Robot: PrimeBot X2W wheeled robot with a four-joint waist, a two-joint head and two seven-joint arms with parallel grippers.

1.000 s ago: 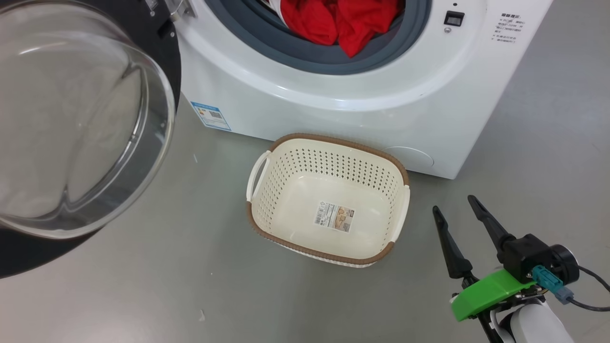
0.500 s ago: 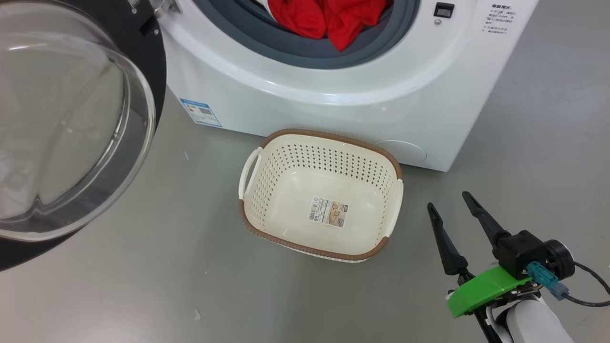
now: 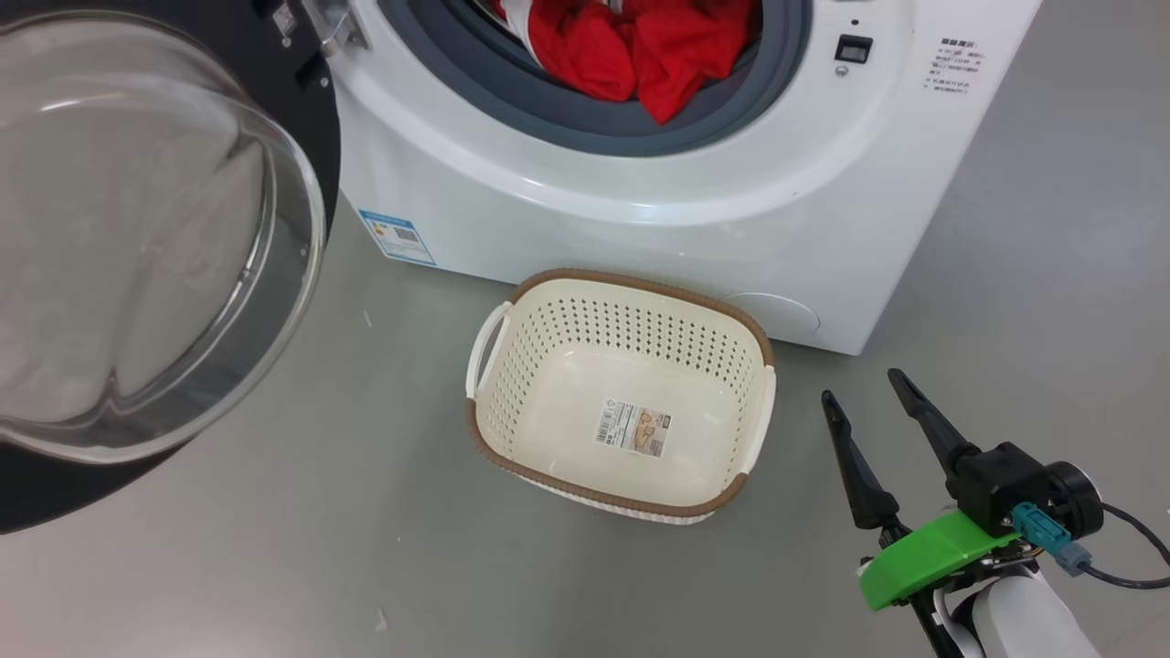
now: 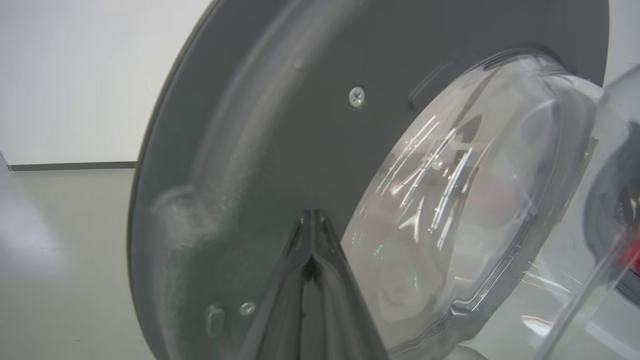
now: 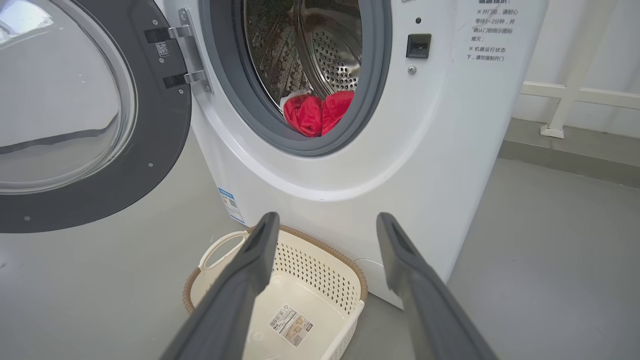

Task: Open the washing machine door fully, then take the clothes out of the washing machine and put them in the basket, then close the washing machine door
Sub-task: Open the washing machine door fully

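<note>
Smooth grey floor: washing machine stands at 12 o'clock, basket upright just before its front, white fleck at the basket's 8 o'clock, second fleck at its 9 o'clock.

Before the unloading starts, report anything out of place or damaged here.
Nothing looks damaged. The clothes hang over the grey gasket, and a small white scrap lies on the floor. The basket stands upright.

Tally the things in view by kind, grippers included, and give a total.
washing machine: 1
washing machine door: 1
basket: 1
clothes heap: 1
grippers: 2, left gripper and right gripper
Total: 6
</note>
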